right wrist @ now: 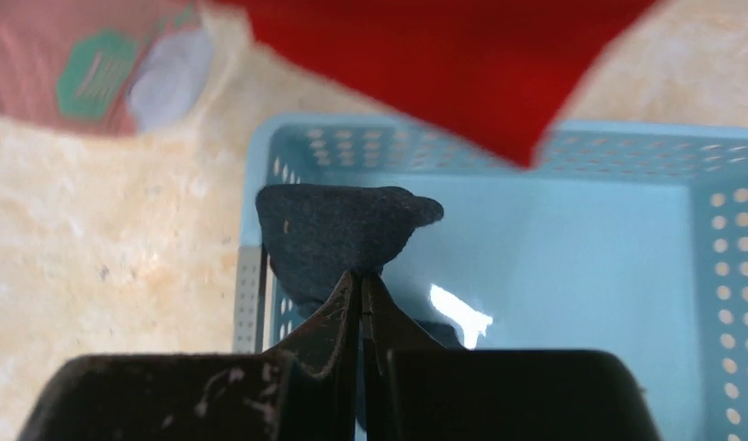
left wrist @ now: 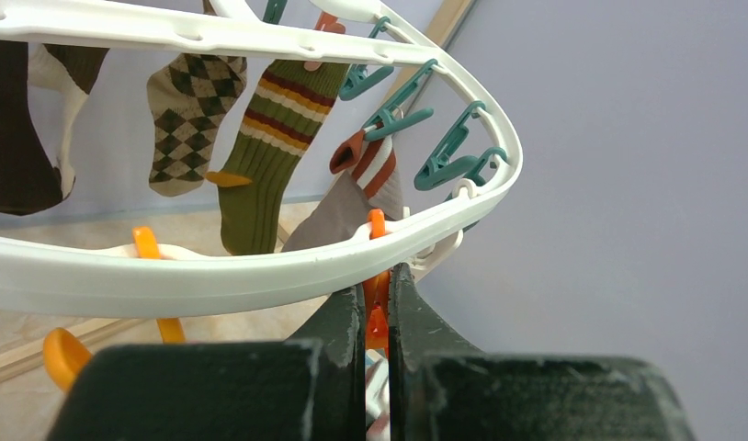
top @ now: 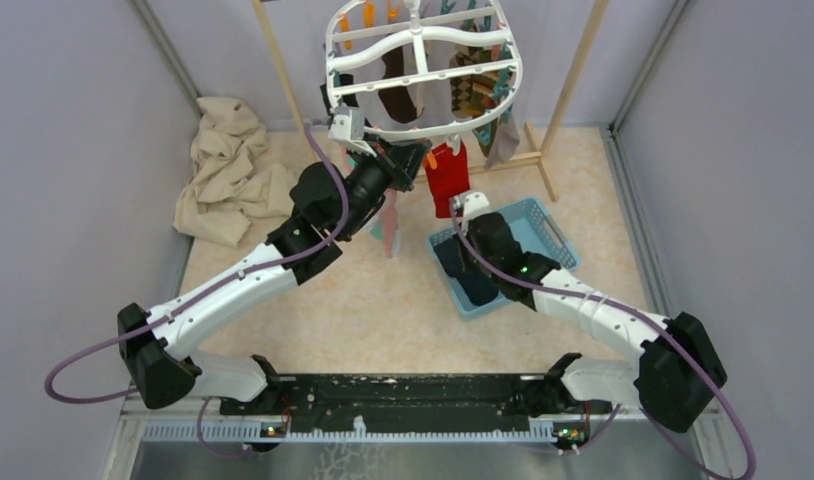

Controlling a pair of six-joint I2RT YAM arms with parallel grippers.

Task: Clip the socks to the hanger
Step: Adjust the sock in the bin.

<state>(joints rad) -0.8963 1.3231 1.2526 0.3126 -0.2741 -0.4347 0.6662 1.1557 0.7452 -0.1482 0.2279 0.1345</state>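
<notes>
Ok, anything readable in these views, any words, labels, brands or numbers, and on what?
None readable.
Teal hexagon on the pink sock: faint lines inside, too blurred to tell if they are letters.
No print seen on the hanger, peg, basket, red sock, navy sock, left pincer or right pincer.

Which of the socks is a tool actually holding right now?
The dark navy plain sock, pinched in the right tool over the pale blue plastic basket; the bright red sock hangs from the white plastic hanger.
</notes>
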